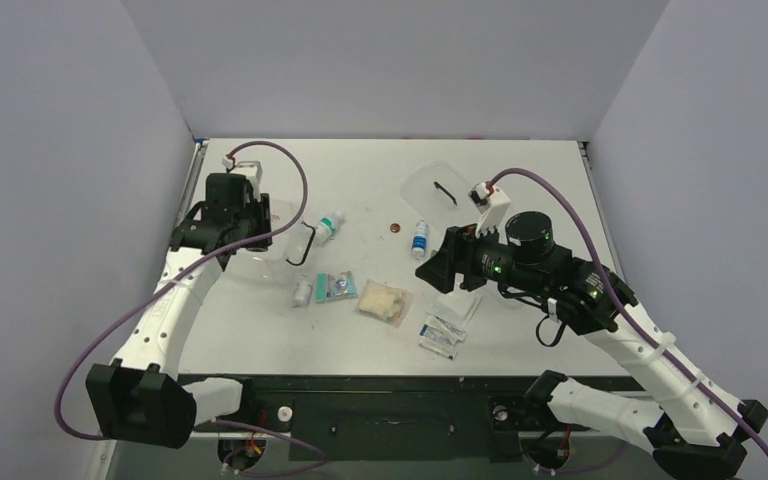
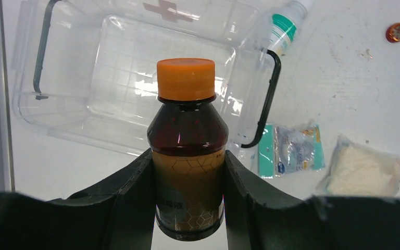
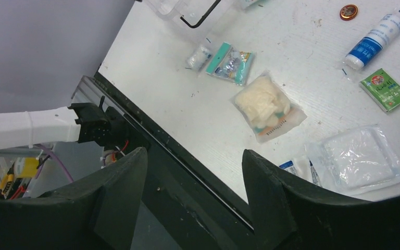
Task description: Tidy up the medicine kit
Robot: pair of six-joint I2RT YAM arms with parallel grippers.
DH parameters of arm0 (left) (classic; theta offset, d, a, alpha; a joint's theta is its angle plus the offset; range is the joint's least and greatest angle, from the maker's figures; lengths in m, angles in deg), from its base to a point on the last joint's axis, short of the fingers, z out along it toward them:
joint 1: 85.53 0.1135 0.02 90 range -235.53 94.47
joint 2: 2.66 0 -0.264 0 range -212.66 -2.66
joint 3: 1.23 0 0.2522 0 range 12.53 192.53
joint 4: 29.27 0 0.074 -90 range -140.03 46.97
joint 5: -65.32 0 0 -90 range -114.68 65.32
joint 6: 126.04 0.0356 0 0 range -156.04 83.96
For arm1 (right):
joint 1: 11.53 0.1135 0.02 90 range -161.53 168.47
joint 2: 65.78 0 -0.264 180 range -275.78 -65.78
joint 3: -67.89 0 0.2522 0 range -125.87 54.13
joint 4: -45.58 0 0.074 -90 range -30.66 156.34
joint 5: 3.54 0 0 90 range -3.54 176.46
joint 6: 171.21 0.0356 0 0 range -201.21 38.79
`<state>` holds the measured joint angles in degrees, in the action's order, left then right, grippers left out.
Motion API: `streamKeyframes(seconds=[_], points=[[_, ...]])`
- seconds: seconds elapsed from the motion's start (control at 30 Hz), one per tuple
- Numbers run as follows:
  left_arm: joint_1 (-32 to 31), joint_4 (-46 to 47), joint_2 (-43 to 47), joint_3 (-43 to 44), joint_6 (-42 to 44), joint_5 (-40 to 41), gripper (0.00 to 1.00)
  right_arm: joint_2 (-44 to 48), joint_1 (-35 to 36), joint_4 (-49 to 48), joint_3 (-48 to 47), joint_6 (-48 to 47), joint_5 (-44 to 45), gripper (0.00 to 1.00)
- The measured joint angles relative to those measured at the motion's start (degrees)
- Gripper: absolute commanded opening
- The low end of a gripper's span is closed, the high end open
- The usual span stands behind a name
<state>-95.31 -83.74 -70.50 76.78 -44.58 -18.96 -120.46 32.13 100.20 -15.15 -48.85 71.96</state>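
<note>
A faint red cross [image 2: 169, 10] shows on the clear medicine kit [image 2: 73, 120], and it is the only sign that reads plainly. The brown bottle [image 2: 189, 156] has a honeycomb-patterned label with a line of small characters, too blurred to read. Print on the green sachet [image 3: 385, 89] and the white-and-blue bottle [image 3: 375, 41] is too small to make out

A robotics lab booth: plain grey walls [image 1: 390, 60] enclosing a white table [image 1: 260, 330].
</note>
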Motion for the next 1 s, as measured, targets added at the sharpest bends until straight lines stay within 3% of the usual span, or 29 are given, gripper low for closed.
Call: streamKeyframes(seconds=[0.57, 1.0], points=[[3.2, 7.5, -21.5, 5.0, 3.5, 1.6, 0.0, 4.8, 5.6, 0.0, 4.3, -0.2, 4.5, 0.63], [0.1, 11.0, -24.0, -0.4, 0.7, -0.2, 0.0, 6.3, 6.2, -0.3, 6.3, 0.2, 6.2, 0.63]])
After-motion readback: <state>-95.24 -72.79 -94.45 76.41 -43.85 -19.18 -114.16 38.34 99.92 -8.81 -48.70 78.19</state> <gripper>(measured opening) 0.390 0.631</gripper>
